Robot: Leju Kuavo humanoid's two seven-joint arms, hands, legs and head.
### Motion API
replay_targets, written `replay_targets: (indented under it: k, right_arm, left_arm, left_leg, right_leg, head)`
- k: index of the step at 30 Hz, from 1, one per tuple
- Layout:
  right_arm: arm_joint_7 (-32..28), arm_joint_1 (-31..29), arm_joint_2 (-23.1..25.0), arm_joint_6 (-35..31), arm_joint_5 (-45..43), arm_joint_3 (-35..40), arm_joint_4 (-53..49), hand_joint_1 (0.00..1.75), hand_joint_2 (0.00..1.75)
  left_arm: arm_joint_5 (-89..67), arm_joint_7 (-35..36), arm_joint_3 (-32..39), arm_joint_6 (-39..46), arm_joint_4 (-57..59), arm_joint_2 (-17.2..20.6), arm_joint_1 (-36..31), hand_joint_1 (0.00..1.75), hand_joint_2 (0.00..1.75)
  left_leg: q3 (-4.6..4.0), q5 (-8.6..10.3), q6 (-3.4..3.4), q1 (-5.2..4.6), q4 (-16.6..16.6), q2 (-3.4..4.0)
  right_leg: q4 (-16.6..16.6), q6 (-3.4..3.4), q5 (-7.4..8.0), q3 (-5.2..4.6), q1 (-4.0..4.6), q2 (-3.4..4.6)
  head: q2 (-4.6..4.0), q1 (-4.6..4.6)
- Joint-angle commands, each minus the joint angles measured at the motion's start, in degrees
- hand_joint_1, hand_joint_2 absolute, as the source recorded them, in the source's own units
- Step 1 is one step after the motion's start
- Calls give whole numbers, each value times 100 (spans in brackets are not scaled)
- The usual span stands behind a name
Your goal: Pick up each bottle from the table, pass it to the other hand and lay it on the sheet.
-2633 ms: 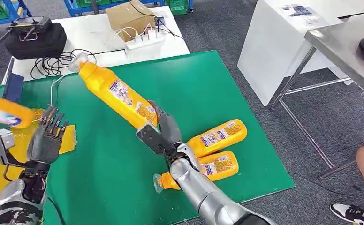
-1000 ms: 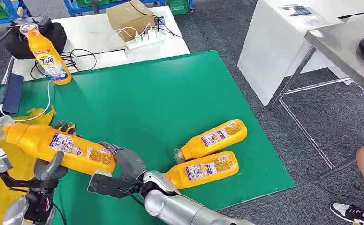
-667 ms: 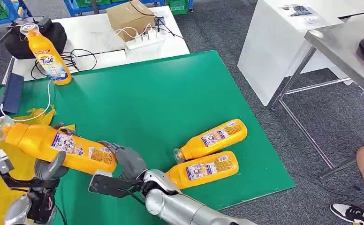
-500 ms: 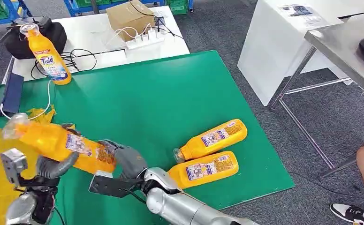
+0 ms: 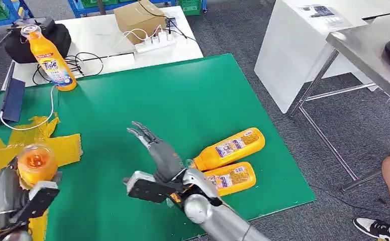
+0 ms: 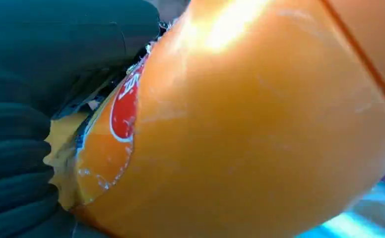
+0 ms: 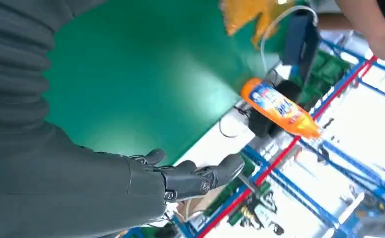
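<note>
The left hand (image 5: pixel 12 193) was found grasping an orange bottle (image 5: pixel 34 160), with the cap end turned toward the head camera, at the near left corner of the table above the yellow sheet (image 5: pixel 65 145). In the left wrist view the bottle's body (image 6: pixel 260 124) was seen pressed close against the dark fingers (image 6: pixel 56 44), its label partly covered. The right hand (image 5: pixel 155 150) was found released, its fingers spread and raised over the green table (image 5: pixel 193 95), holding nothing; the right wrist view showed the same fingers (image 7: pixel 195 178) apart above the bare green surface.

Against the picture taken half a second earlier, one change was noted: the bottle, then spanned by both hands, had passed wholly to the left hand, and the right hand had been withdrawn from it toward the middle of the table. The handover was therefore judged complete for this bottle, with only the laying-down on the sheet outstanding.

Two further bottles (image 5: pixel 228 145) (image 5: pixel 230 176) were recorded lying side by side near the near right corner of the table, just beside the right arm, unchanged in position. A fourth bottle (image 5: pixel 50 57) was standing upright at the far left corner. Only the two lying bottles were judged still to be handled.
</note>
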Motion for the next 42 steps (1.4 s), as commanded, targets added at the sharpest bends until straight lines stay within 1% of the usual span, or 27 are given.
replay_targets:
  k: [1,2,3,4,5,6,7,9,10,12,13,15,16,17,18,20,21,22,23,24,25,28,29,31,34,41,42]
  right_arm:
    - [25,491,-1513,565,-256,-216,-1092,0,0]
    - [-3,570,-1574,536,-257,-240,-1103,0,175]
    - [3,628,-1611,545,-230,-228,-1090,0,175]
    - [43,634,-1630,551,-175,-191,-1032,0,175]
    - [59,625,-1634,554,-171,-179,-996,0,175]
    - [56,636,-1621,536,-162,-172,-987,0,175]
    - [57,617,-1613,542,-165,-173,-975,0,175]
    - [56,596,-1594,544,-166,-166,-960,0,175]
    - [56,584,-1585,544,-166,-165,-968,0,175]
    - [56,584,-1585,544,-166,-165,-968,0,175]
    - [56,584,-1585,544,-166,-165,-968,0,175]
    - [191,554,-1677,617,-158,-120,-862,0,175]
    - [213,532,-1741,644,-164,-95,-790,0,175]
    - [226,530,-1802,671,-173,-93,-738,0,175]
    - [282,501,-1922,763,-165,-50,-658,0,175]
    - [341,436,-2084,876,-166,10,-531,0,175]
    - [385,381,-2163,942,-172,47,-420,0,175]
    - [409,348,-2209,981,-168,80,-347,0,175]
    - [452,319,-2258,1025,-155,121,-251,0,175]
    - [487,313,-2300,1064,-152,148,-204,0,175]
    - [525,303,-2357,1113,-133,176,-170,0,175]
    - [654,250,-2659,1259,-113,343,-156,0,175]
    - [686,234,-2793,1302,-139,384,-180,0,175]
    - [728,224,-2995,1333,-142,436,-266,0,175]
    - [807,285,-3224,1295,-120,437,-540,0,175]
    - [910,314,-3279,1273,-60,447,-669,0,175]
    - [937,309,-3317,1271,-42,463,-705,0,175]
  left_arm:
    - [-2101,719,672,142,703,155,575,175,175]
    - [-2393,839,659,251,983,218,526,175,175]
    - [-2690,977,603,243,1410,335,404,175,175]
    - [-2883,1079,519,265,1774,450,260,175,175]
    - [-2906,1109,495,348,1975,482,165,175,175]
    - [-2907,1111,488,353,2030,500,117,175,175]
    - [-2910,1113,479,368,2062,504,100,175,175]
    - [-2910,1120,454,392,2102,513,81,175,175]
    - [-2910,1119,451,392,2096,512,77,175,175]
    - [-2910,1119,451,392,2096,512,77,175,175]
    - [-2910,1119,451,392,2096,512,77,175,175]
    - [-2997,1249,238,228,2341,642,-11,175,175]
    - [-3031,1285,119,235,2544,714,-91,175,175]
    - [-2940,1263,45,167,2708,750,-167,175,175]
    - [-2869,1230,-94,128,2854,828,-217,175,175]
    - [-2899,1347,-311,110,3007,944,-259,175,175]
    - [-2882,1406,-446,56,3104,1009,-310,98,175]
    - [-2824,1462,-508,55,3156,1031,-343,0,175]
    - [-2772,1510,-580,48,3210,1049,-397,0,175]
    - [-2678,1495,-617,65,3224,1051,-420,0,175]
    - [-2623,1464,-628,55,3217,1051,-436,0,175]
    - [-2371,1389,-707,63,3126,1104,-435,0,175]
    - [-2291,1395,-709,83,3107,1126,-430,0,175]
    - [-2199,1371,-709,107,3093,1143,-404,0,175]
    - [-2085,1346,-635,169,3039,1129,-300,0,175]
    - [-2051,1336,-589,192,2982,1089,-236,0,175]
    - [-2047,1333,-569,200,2973,1082,-228,0,175]
  left_leg:
    - [36,-10,21,-2,-10,-38]
    - [31,-7,18,-3,-11,-35]
    - [59,-10,27,-4,-25,-59]
    - [38,-1,13,-6,-23,-40]
    - [49,-6,18,-5,-26,-51]
    - [36,-2,15,-7,-23,-48]
    - [43,-4,19,-5,-24,-52]
    - [28,-7,14,-3,-15,-28]
    - [33,-9,16,-1,-16,-30]
    - [21,-6,13,-2,-11,-21]
    - [34,-9,18,-1,-13,-37]
    - [22,-6,12,-3,-11,-19]
    - [35,-8,16,-3,-15,-31]
    - [20,-2,10,-5,-13,-21]
    - [37,-5,16,-5,-19,-35]
    - [41,-3,17,-3,-20,-45]
    - [39,-1,16,-7,-20,-44]
    - [38,-1,14,-7,-18,-39]
    - [48,-2,18,-6,-21,-48]
    - [32,-1,11,-7,-15,-37]
    - [45,0,18,-7,-20,-51]
    - [42,-2,17,-4,-16,-47]
    - [45,1,20,-5,-19,-57]
    - [37,6,22,-5,-12,-48]
    - [44,8,29,-9,-15,-56]
    - [57,2,28,-7,-17,-45]
    - [52,5,24,-7,-17,-44]
  right_leg:
    - [-8,-6,-13,37,-5,10]
    - [-9,-6,-10,31,-6,6]
    - [-18,-10,-18,61,-9,4]
    - [-16,-6,-10,38,-9,-5]
    - [-18,-9,-13,49,-9,-2]
    - [-15,-8,-10,37,-10,-8]
    - [-16,-10,-11,43,-9,-1]
    - [-9,-8,-7,25,-6,12]
    - [-9,-10,-7,28,-5,17]
    - [-7,-4,-6,16,-4,7]
    - [-8,-7,-11,31,-4,7]
    - [-7,-4,-5,17,-5,10]
    - [-9,-6,-9,32,-6,9]
    - [-7,-3,-4,18,-6,3]
    - [-11,-7,-9,34,-8,5]
    - [-13,-8,-9,41,-6,0]
    - [-12,-7,-7,39,-10,-2]
    - [-10,-6,-5,38,-11,-1]
    - [-14,-9,-5,50,-10,4]
    - [-8,-4,-2,36,-10,-3]
    - [-12,-8,-2,50,-12,2]
    - [-10,-8,0,58,-9,-2]
    - [-12,-9,0,64,-10,-3]
    - [-6,-4,0,59,-10,-19]
    - [-9,-5,1,65,-14,-13]
    - [-8,-8,-2,77,-15,1]
    - [-7,-6,0,73,-15,-7]
  head:
    - [0,0]
    - [0,0]
    - [0,0]
    - [0,0]
    - [0,2]
    - [0,0]
    - [0,0]
    - [0,-2]
    - [0,0]
    - [0,0]
    - [0,0]
    - [0,0]
    - [0,2]
    - [0,0]
    - [0,0]
    - [0,0]
    - [0,0]
    - [0,0]
    - [0,0]
    - [0,0]
    - [0,0]
    - [0,0]
    - [0,0]
    - [0,-2]
    - [0,0]
    - [0,0]
    - [0,0]
